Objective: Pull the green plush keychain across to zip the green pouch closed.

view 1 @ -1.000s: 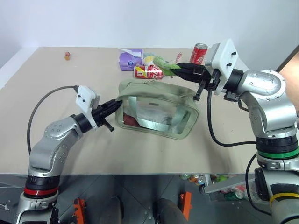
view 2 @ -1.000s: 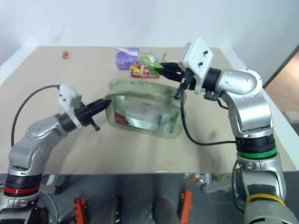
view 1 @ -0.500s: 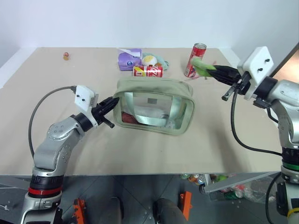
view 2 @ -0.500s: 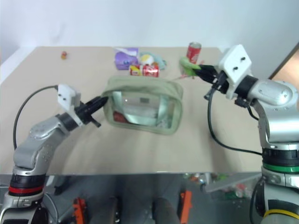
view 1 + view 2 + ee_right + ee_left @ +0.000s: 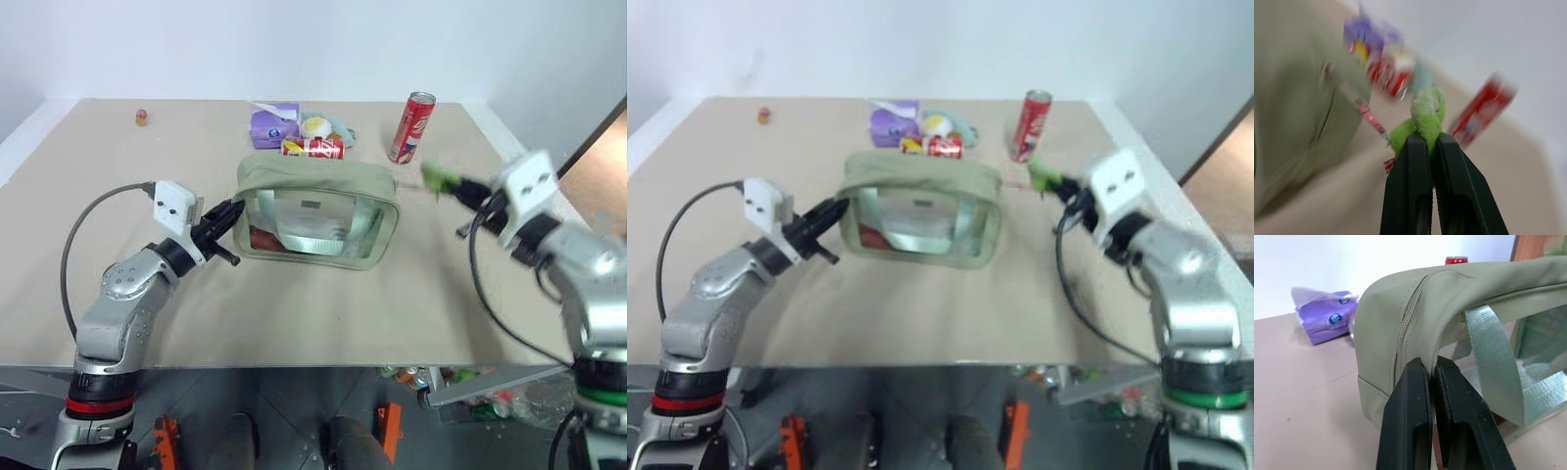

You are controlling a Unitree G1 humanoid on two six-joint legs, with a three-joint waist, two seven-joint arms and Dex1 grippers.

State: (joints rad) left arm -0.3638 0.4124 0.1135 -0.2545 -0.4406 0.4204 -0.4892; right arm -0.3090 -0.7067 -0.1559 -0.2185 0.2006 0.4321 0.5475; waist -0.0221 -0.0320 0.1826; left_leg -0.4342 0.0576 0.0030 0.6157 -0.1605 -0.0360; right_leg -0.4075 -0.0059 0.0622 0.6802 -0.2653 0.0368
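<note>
On the desk [image 5: 294,304] the green pouch [image 5: 315,211] stands near the middle, its clear panel facing the robot and a green strap crossing it. Behind it, toward 12 o'clock, lie a purple packet [image 5: 271,123], a pale plush toy [image 5: 318,125] and a red can lying on its side [image 5: 313,148], the last just beside the pouch's back edge. An upright red can [image 5: 410,127] stands at about 1 o'clock from the pouch, near the stretched zipper line but apart from it. A small reddish object [image 5: 142,118] sits far off at 10 o'clock, well apart from everything else.

The left end effector [image 5: 228,214] reaches in from 9 o'clock with the forearm low over the desk, fingers together and clamped on the pouch's end seam just beside the zipper; the left wrist view shows the two black fingers [image 5: 1410,421] pinching the fabric fold there.

The right end effector [image 5: 1425,142] is out at 3 o'clock from the pouch, pointing back toward it roughly level, its fingers pressed together on the green plush keychain [image 5: 1422,117]. The keychain [image 5: 441,178] is off the desk surface, well to the right of the pouch's corner, with a thin pink link running from it back to the pouch's zipper end. The pouch top looks zipped along its length.
</note>
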